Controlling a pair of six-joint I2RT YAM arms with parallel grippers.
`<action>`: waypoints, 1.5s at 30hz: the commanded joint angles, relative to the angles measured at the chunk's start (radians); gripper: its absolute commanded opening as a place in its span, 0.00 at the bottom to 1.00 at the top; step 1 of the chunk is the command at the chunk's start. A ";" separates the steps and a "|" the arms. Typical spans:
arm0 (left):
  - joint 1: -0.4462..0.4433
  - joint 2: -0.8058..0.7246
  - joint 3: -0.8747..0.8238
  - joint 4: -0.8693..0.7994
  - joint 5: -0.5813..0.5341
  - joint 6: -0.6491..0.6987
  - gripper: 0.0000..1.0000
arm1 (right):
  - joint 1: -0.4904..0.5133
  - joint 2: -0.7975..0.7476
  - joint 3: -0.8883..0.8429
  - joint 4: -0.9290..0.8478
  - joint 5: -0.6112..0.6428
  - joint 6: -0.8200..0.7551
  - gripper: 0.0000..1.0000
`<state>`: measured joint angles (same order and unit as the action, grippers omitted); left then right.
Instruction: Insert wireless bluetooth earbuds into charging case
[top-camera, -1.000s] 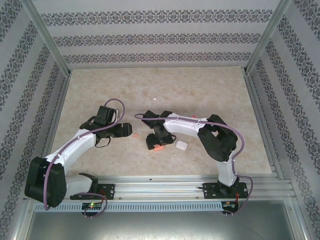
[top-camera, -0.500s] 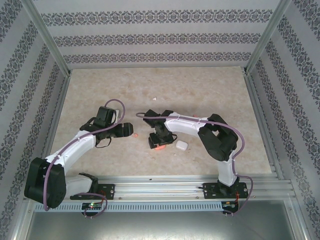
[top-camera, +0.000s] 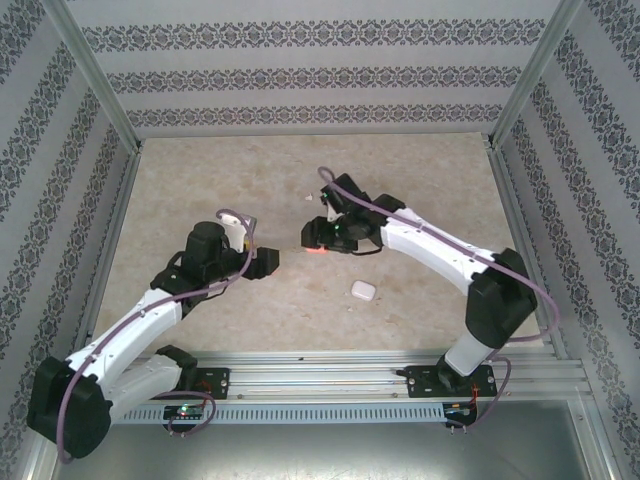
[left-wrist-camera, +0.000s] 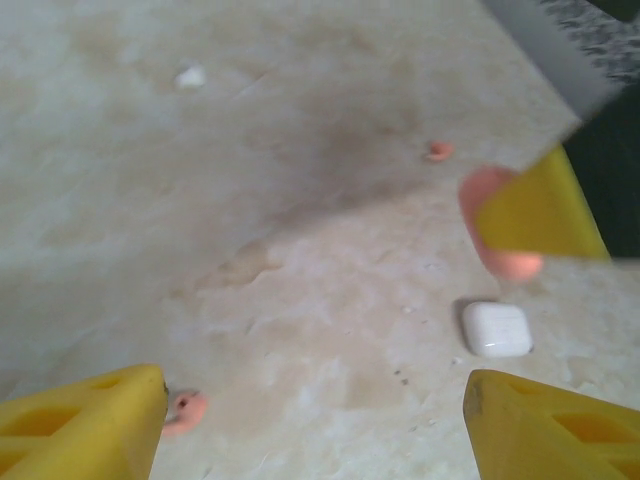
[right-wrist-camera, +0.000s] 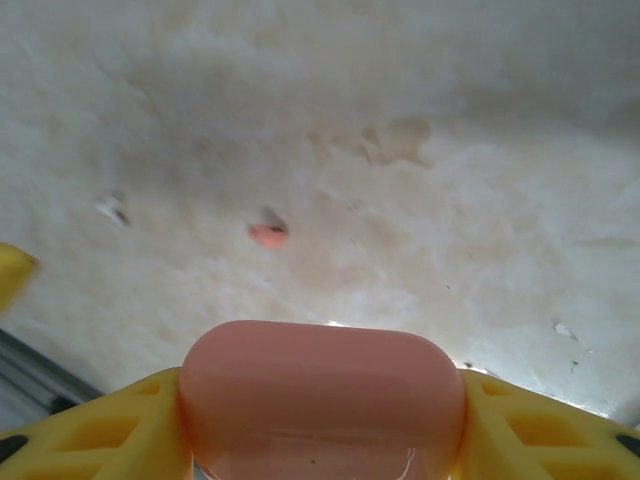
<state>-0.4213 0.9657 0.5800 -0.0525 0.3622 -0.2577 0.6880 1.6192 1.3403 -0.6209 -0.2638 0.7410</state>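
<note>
My right gripper (right-wrist-camera: 322, 410) is shut on the pink charging case (right-wrist-camera: 322, 395) and holds it above the table; from the top the right gripper (top-camera: 318, 236) is near the middle with the case (top-camera: 318, 251) at its tip. One pink earbud (right-wrist-camera: 268, 234) lies on the table beyond it. My left gripper (left-wrist-camera: 315, 405) is open over bare table, and a pink earbud (left-wrist-camera: 185, 410) lies right beside its left finger (left-wrist-camera: 90, 425). A second pink earbud (left-wrist-camera: 437, 151) and a white earbud (left-wrist-camera: 190, 76) lie farther off. The left gripper (top-camera: 270, 260) faces the right one.
A shut white charging case (top-camera: 362, 291) lies on the table to the right of the grippers; the same white case (left-wrist-camera: 497, 329) sits near my left gripper's right finger. The white earbud (top-camera: 308, 197) rests farther back. Patterned walls and metal rails enclose the table.
The right gripper closed on the pink case and lifted it up and away from the near edge, its arm stretching out. The left gripper shifted a little to the right.
</note>
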 joint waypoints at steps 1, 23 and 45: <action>-0.061 -0.031 -0.039 0.206 -0.012 0.079 0.78 | -0.022 -0.058 0.009 0.047 -0.034 0.073 0.53; -0.207 0.302 -0.031 0.896 0.045 -0.151 0.62 | -0.051 -0.181 -0.032 0.107 -0.092 0.153 0.52; -0.206 0.408 0.027 1.028 0.070 -0.267 0.18 | -0.052 -0.202 -0.067 0.166 -0.133 0.188 0.53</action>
<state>-0.6151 1.3670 0.5743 0.8841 0.4137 -0.5106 0.6342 1.4475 1.2919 -0.4911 -0.3569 0.8963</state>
